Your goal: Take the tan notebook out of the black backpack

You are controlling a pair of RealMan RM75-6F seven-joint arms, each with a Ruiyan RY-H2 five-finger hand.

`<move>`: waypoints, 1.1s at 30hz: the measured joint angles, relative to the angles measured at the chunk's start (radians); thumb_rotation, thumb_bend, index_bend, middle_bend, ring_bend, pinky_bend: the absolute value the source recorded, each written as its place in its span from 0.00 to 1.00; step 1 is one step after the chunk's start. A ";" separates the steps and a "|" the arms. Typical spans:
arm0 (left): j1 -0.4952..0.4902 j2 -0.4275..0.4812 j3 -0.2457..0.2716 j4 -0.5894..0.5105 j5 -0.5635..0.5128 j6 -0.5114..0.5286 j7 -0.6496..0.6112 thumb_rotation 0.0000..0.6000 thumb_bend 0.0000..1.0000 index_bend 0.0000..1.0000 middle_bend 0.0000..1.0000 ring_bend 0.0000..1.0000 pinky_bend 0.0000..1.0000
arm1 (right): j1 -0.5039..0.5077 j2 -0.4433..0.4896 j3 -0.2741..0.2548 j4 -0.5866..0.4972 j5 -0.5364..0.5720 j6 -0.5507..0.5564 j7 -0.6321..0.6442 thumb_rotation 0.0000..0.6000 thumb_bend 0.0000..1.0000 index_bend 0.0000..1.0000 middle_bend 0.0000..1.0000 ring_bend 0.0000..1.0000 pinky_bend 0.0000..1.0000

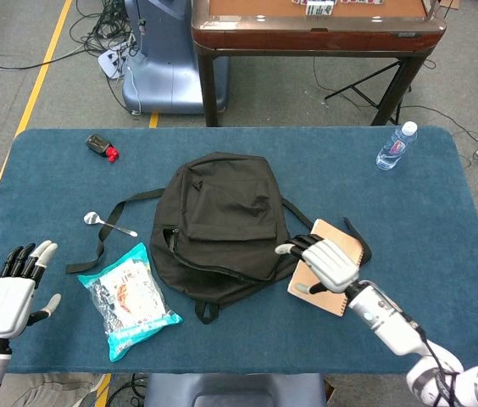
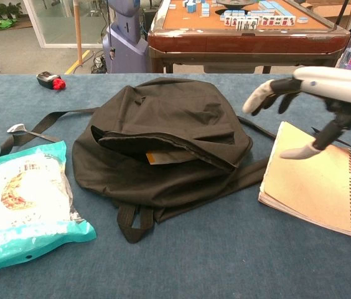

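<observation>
While my right robot hand (image 1: 325, 261) hovers with fingers spread over a tan notebook (image 2: 312, 178) lying on the table (image 1: 408, 203) beside the black backpack (image 1: 220, 222), it grips nothing. My left robot hand (image 1: 12, 292) sits open and empty near the table's edge, well apart. One risk: I may catch the backpack strap (image 2: 340, 144) by the spiral edge and drag the bag. Something orange shows in the backpack's mouth; I cannot tell what, nor whether fingertips touch the cover.
</observation>
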 measured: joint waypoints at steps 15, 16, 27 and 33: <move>-0.010 0.009 0.007 -0.005 0.016 -0.009 0.004 1.00 0.30 0.00 0.01 0.06 0.05 | 0.269 -0.285 0.086 0.252 0.222 -0.249 -0.054 1.00 0.19 0.32 0.28 0.21 0.25; -0.011 0.009 0.007 -0.005 0.017 -0.009 0.004 1.00 0.30 0.00 0.01 0.06 0.05 | 0.281 -0.297 0.090 0.263 0.231 -0.255 -0.057 1.00 0.22 0.35 0.29 0.21 0.25; -0.046 0.020 -0.011 0.004 0.040 -0.025 -0.014 1.00 0.30 0.04 0.01 0.09 0.05 | 0.330 -0.357 0.141 0.353 0.298 -0.229 -0.010 1.00 0.38 0.61 0.42 0.30 0.32; -0.082 0.018 -0.022 0.003 0.074 -0.043 -0.066 1.00 0.30 0.14 0.08 0.15 0.08 | 0.345 -0.360 0.173 0.394 0.346 -0.216 0.016 1.00 0.39 0.65 0.45 0.33 0.33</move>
